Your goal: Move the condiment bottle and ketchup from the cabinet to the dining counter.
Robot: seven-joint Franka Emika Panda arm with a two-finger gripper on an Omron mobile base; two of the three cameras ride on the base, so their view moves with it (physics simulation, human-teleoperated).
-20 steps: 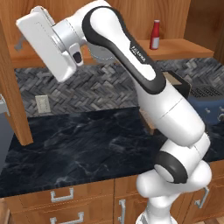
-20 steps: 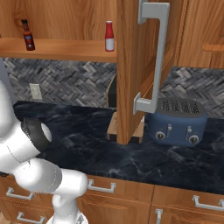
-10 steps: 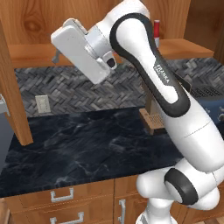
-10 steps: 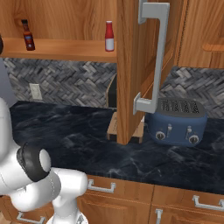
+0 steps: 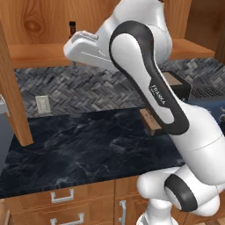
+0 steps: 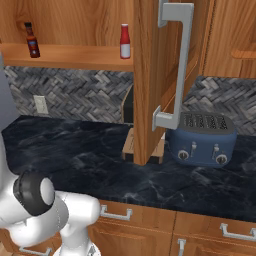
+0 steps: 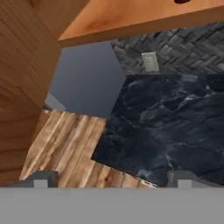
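swung rightward since earlier, white arm's hand (image 7: 109, 177), wide open and empty, sits beside upright dark brown-red condiment bottle (image 5: 72, 29) on wooden cabinet shelf (image 5: 35, 53).

My two fingertips (image 7: 40, 179) sit far apart at the bottom, nothing between them. Past them I look down on the black counter (image 7: 175, 127); its near corner points toward me over a plank floor (image 7: 65, 144). A wall outlet (image 7: 150, 61) sits on the herringbone tile (image 7: 183, 48). The cabinet shelf (image 7: 131, 17) runs across the top, a door (image 7: 22, 87) at left.
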